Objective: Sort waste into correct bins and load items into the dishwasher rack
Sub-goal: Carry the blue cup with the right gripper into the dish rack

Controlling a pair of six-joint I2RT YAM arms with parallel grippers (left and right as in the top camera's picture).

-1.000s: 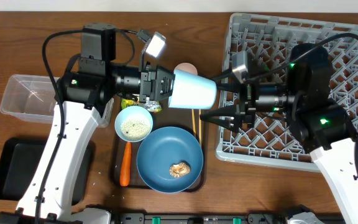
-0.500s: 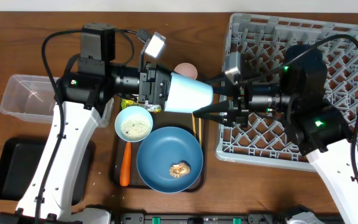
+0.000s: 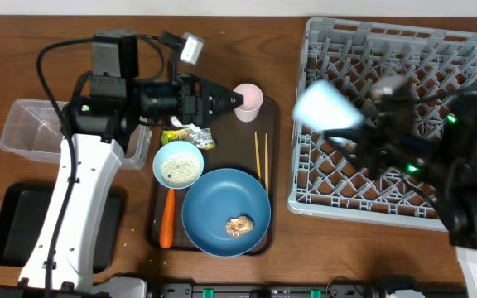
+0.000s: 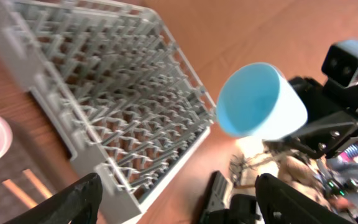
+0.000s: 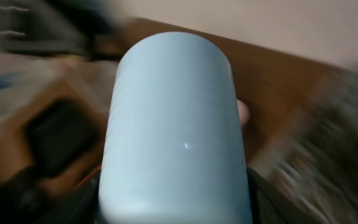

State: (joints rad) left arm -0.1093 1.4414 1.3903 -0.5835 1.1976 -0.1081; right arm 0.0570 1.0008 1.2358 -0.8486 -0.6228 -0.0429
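My right gripper [image 3: 350,131] is shut on the small blue cup [image 3: 325,108] and holds it tilted above the left part of the grey dishwasher rack [image 3: 421,58]. The arm is motion-blurred. In the right wrist view the cup [image 5: 176,124] fills the frame between my dark fingers. My left gripper [image 3: 222,101] stands open and empty, pointing at the small pink cup [image 3: 248,101]. From the left wrist I see the blue cup [image 4: 260,102] beyond my spread fingertips [image 4: 73,202]. The blue plate [image 3: 214,203] carries a brown food lump [image 3: 239,223].
A light blue bowl [image 3: 178,164] with rice, an orange carrot [image 3: 167,219], chopsticks [image 3: 261,161] and a yellow-green wrapper [image 3: 187,136] lie on the dark brown serving tray [image 3: 151,236]. The clear tub [image 3: 36,128] and black tray [image 3: 19,223] are at the left.
The left gripper opened, let go of the blue cup and drew back left. The right gripper shut on the cup and carried it right, over the rack.
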